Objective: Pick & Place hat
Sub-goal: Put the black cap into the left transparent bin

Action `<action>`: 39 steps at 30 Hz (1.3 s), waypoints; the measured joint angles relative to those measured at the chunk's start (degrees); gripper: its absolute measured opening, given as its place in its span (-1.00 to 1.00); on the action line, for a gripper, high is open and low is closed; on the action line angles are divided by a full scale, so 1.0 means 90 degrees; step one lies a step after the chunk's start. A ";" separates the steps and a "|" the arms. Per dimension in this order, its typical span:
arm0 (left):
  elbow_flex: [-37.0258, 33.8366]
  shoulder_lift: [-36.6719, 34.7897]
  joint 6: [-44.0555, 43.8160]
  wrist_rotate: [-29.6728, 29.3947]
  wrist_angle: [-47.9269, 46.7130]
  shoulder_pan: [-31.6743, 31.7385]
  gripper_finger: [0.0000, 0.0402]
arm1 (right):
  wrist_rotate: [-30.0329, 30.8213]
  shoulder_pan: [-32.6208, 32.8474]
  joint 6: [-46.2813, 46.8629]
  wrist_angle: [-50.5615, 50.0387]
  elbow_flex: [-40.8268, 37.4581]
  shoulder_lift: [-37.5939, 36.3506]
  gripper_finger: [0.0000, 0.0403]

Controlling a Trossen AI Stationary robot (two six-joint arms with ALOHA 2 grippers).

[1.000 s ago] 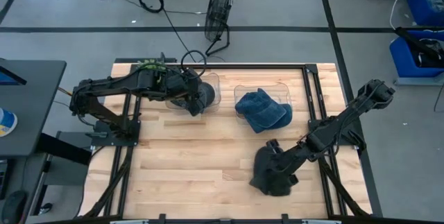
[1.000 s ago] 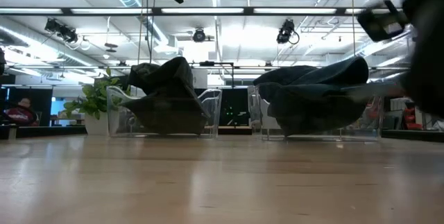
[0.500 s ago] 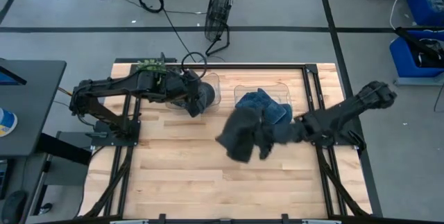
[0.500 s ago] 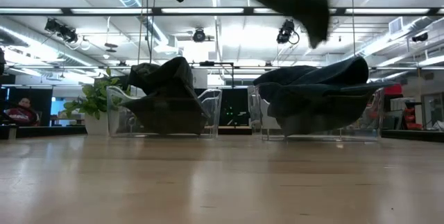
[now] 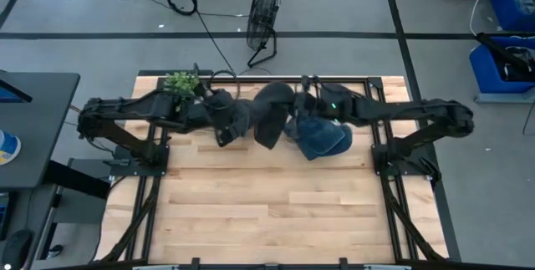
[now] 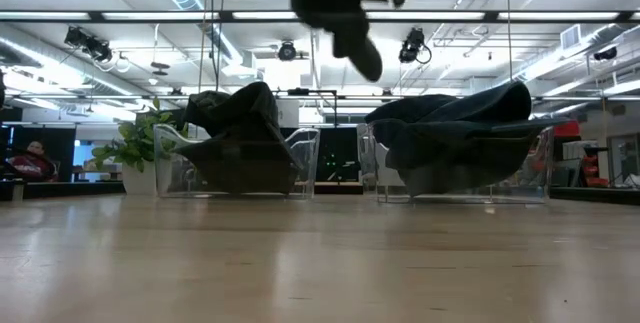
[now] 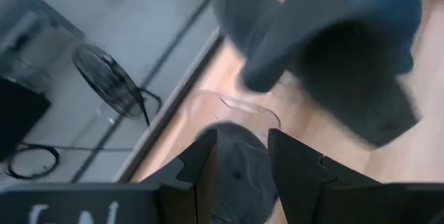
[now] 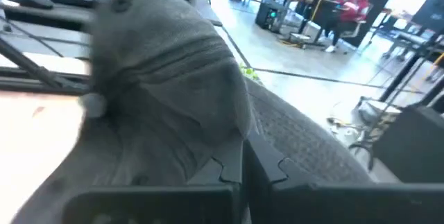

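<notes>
Dark hat (image 5: 272,115): hangs from right gripper (image 5: 303,103), fingers clamped on it, between the two clear bins, above table (image 5: 251,195); left gripper (image 5: 224,128) fingers apart

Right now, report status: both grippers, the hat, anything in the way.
Right gripper shut on dark hat, carried high between the two clear bins. Left gripper open, over left bin, which already holds a dark hat. Blue hat fills right bin. Path clear.
</notes>
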 joint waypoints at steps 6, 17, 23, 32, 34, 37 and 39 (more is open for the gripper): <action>0.0002 -0.0443 0.0026 -0.0850 0.0012 -0.0153 -0.35 | -0.0702 -0.0513 -0.0001 0.0387 0.0677 0.0953 -0.99; 0.0002 -0.0767 0.0029 -0.0897 -0.0032 -0.0153 -0.35 | -0.0688 -0.0967 0.0954 -0.0882 0.3103 0.3043 -0.99; 0.0002 -0.0757 0.0029 -0.0883 -0.0086 -0.0153 -0.35 | -0.0803 -0.1110 0.0997 -0.1209 0.3721 0.4051 -0.99; 0.0002 -0.0752 0.0024 -0.0875 -0.0174 -0.0153 -0.35 | -0.1011 -0.1144 0.1187 -0.1953 0.4002 0.4649 -0.99; 0.0002 -0.0752 0.0024 -0.0875 -0.0174 -0.0153 -0.35 | -0.1013 -0.1148 0.1155 -0.2043 0.4002 0.4670 -0.99; 0.0002 -0.0752 0.0013 -0.0875 -0.0174 -0.0153 -0.35 | -0.1030 -0.1149 0.1040 -0.2066 0.4002 0.4670 -0.94; 0.0002 -0.0752 -0.0018 -0.0873 -0.0174 -0.0153 -0.35 | -0.1028 -0.1151 0.1005 -0.2071 0.4002 0.4670 -0.88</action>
